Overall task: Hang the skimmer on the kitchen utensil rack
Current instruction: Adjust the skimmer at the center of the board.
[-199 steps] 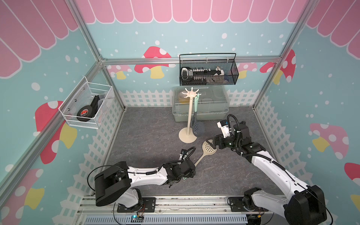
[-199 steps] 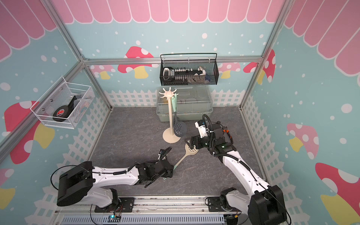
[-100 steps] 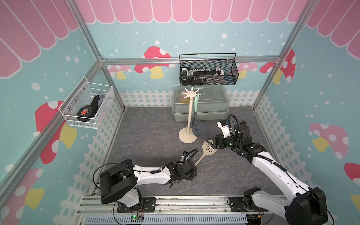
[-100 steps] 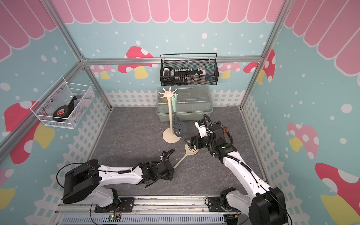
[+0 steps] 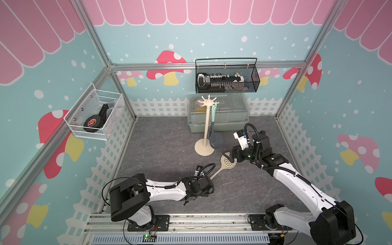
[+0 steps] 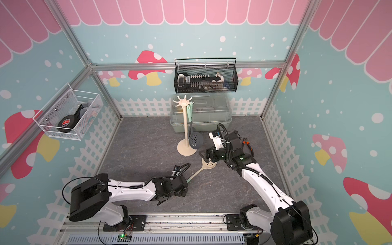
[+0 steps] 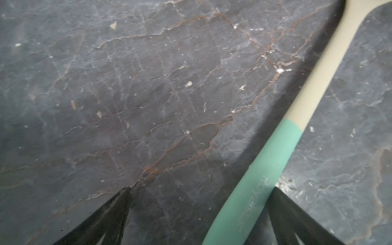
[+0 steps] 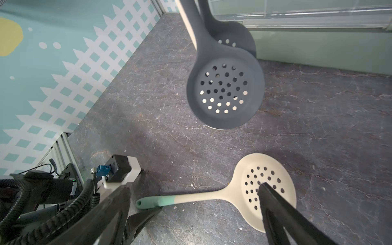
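The only writing I can make out is embossed along the mint grip of the cream skimmer (image 7: 273, 152). It begins "Royal" and the rest is too blurred to read. The red label on the black round item (image 5: 92, 124) in the white basket (image 5: 96, 135) is too small to read.

The skimmer lies flat on the desk (image 5: 159, 148), near the base of the kitchen utensil rack (image 5: 205, 127), where a grey skimmer (image 5: 216, 140) hangs.

My left gripper (image 7: 201, 191) has its jaws wide, and the mint grip lies between them against one finger, unclamped. My right gripper (image 8: 193, 187) also has wide jaws, with one finger over the perforated head.

Since a second ago the skimmer has turned slightly. The left arm has moved only slightly and so has the right.
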Controlling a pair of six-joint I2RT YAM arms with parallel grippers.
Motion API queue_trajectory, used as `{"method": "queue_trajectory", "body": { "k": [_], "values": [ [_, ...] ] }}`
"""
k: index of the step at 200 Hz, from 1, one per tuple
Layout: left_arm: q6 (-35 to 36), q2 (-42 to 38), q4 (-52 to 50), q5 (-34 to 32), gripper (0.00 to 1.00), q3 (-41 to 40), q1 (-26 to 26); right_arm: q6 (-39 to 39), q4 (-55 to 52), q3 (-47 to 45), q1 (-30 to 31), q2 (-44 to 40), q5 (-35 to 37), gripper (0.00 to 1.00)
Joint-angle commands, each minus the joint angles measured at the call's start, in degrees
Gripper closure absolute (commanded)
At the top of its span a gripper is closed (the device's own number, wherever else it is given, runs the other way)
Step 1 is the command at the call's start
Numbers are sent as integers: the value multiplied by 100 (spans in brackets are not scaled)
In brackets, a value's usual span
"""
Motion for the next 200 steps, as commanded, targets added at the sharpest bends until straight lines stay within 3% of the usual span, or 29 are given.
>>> {"method": "queue_trajectory", "body": {
  "k": [1,73,115,159,200],
  "values": [
    [-274,-18,-427,-331,1,-178,179,-364,-272,163,196,125,-92,5],
    [31,116,-266,-434,1,68,1073,-1073,-751,357,855,736,-204,9],
    [346,-254,74,-385,1,-81,1644,-1341,-770,426,1151,1067,13,13],
    [775,-242,382,-109,1,-66,2268,-1667,-836,650,1413,1459,550,18],
    [1010,-325,481,168,1,62,2409,-2130,-1049,1025,1662,2026,1137,29]
  ]
}}
